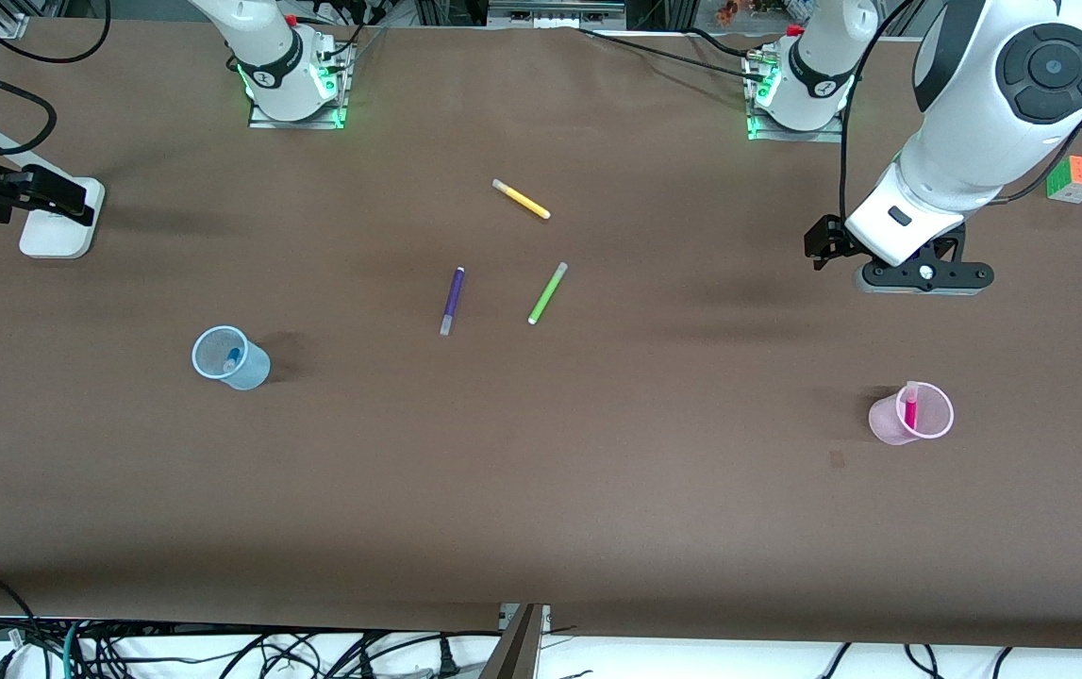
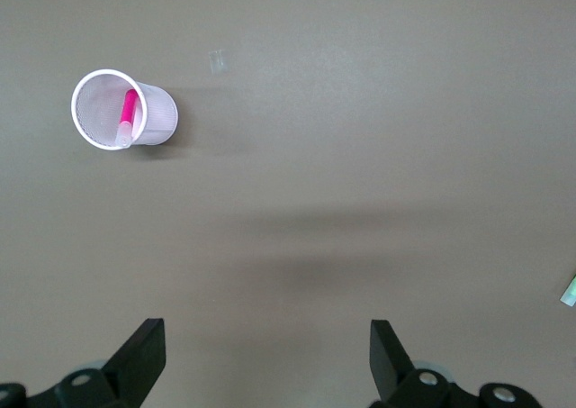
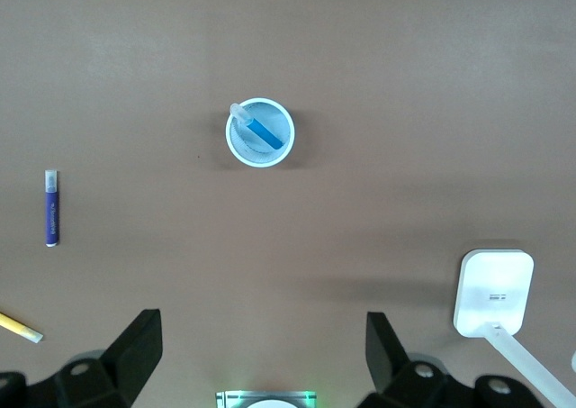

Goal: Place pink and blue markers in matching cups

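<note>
Pink marker (image 1: 910, 407) standing tilted inside the pink cup (image 1: 883, 422), toward the left arm's end of the table, its pale cap leaning on the rim; I log the blue marker (image 1: 232, 358) inside the blue cup (image 1: 251, 367), toward the right arm's end; both cups upright. Left gripper (image 2: 268, 358) up over bare table, fingers spread wide, holding nothing. Right gripper (image 3: 264, 349) up near its own base, fingers wide apart, empty as I see it. Loose items mid-table: purple marker (image 1: 452, 300), green marker (image 1: 547, 293) just beside it, yellow marker (image 1: 521, 199) farther from the front camera. Cube puzzle (image 1: 1075, 178) near the left arm; white block (image 1: 60, 219) at the right arm's end.
</note>
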